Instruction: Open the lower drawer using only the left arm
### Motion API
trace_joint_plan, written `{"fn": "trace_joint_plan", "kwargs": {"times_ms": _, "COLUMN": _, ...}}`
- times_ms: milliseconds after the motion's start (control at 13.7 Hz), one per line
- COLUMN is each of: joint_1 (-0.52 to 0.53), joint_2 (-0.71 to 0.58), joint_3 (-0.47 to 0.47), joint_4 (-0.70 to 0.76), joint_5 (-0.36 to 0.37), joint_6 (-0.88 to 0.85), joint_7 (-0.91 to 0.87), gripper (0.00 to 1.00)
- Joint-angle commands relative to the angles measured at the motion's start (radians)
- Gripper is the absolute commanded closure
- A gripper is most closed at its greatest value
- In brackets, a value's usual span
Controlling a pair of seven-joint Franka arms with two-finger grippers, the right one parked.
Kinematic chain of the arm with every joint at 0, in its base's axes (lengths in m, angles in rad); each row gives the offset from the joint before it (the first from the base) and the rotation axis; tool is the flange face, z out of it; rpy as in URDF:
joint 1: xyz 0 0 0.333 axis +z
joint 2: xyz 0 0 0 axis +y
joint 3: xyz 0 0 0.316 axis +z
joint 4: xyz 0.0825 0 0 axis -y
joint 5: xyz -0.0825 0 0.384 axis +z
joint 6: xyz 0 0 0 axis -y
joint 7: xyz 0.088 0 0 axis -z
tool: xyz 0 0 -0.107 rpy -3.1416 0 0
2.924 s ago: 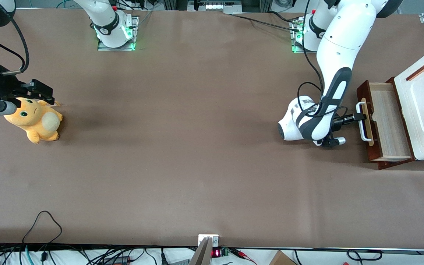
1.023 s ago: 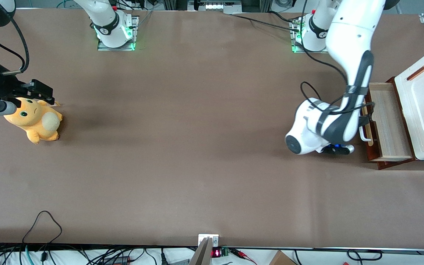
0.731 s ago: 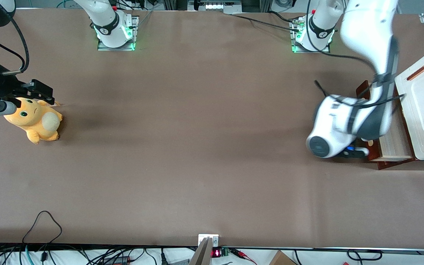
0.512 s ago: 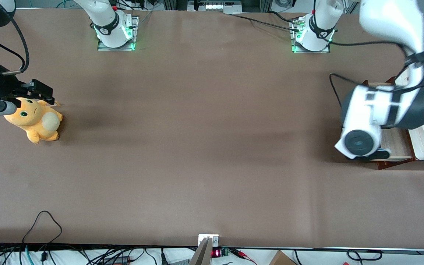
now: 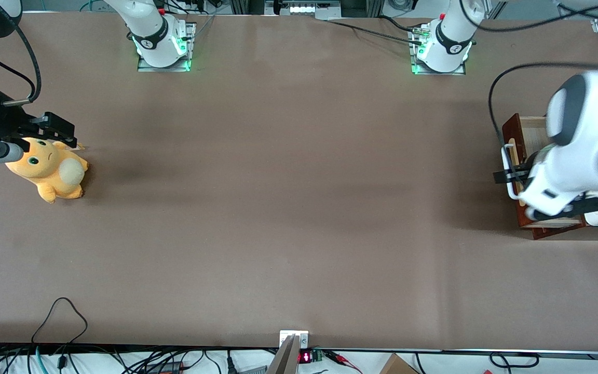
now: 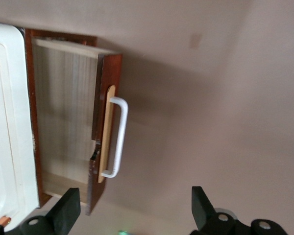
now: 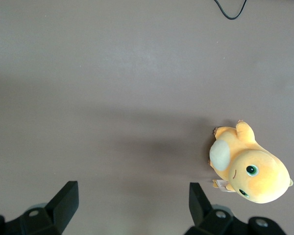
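The lower drawer (image 6: 109, 73) stands pulled out of the white cabinet (image 6: 7, 122), its pale wood inside (image 6: 63, 112) showing. Its white bar handle (image 6: 120, 132) is free. In the front view the dark reddish-brown drawer front (image 5: 510, 130) and the handle (image 5: 506, 150) show at the working arm's end of the table. The left arm (image 5: 574, 166) hangs high above the drawer and hides most of it. My gripper (image 6: 132, 218) is open, well above the table in front of the drawer, with nothing between its fingers (image 6: 66, 213).
An orange plush toy (image 5: 50, 169) lies under the parked gripper at the parked arm's end of the table. A black cable loop (image 5: 60, 311) rests near the table's edge closest to the front camera. Brown table (image 5: 288, 182) stretches between toy and drawer.
My gripper was at the handle 2.9 s ago; it has come off it, and the arm has risen and swung over the drawer toward the cabinet. The drawer stays pulled out.
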Motion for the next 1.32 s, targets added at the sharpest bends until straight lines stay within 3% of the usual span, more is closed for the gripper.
{"fn": "trace_joint_plan", "kwargs": {"times_ms": 0, "joint_1": 0.059, "joint_2": -0.028, "joint_3": -0.011, "joint_4": 0.07, "joint_5": -0.127, "joint_6": 0.014, "joint_7": 0.025, "gripper": 0.0}}
{"fn": "trace_joint_plan", "kwargs": {"times_ms": 292, "joint_1": 0.059, "joint_2": -0.042, "joint_3": -0.04, "joint_4": 0.067, "joint_5": -0.123, "joint_6": 0.028, "joint_7": 0.205, "gripper": 0.0}}
{"fn": "trace_joint_plan", "kwargs": {"times_ms": 731, "joint_1": 0.053, "joint_2": -0.109, "joint_3": -0.043, "joint_4": 0.071, "joint_5": -0.132, "joint_6": 0.029, "joint_7": 0.216, "gripper": 0.0}}
{"fn": "trace_joint_plan", "kwargs": {"times_ms": 1023, "joint_1": 0.245, "joint_2": -0.119, "joint_3": -0.257, "joint_4": 0.065, "joint_5": -0.124, "joint_6": 0.029, "joint_7": 0.218, "gripper": 0.0}}
{"fn": "trace_joint_plan", "kwargs": {"times_ms": 1243, "joint_1": 0.259, "joint_2": -0.16, "joint_3": -0.265, "joint_4": 0.035, "joint_5": -0.129, "joint_6": 0.023, "joint_7": 0.219, "gripper": 0.0}}
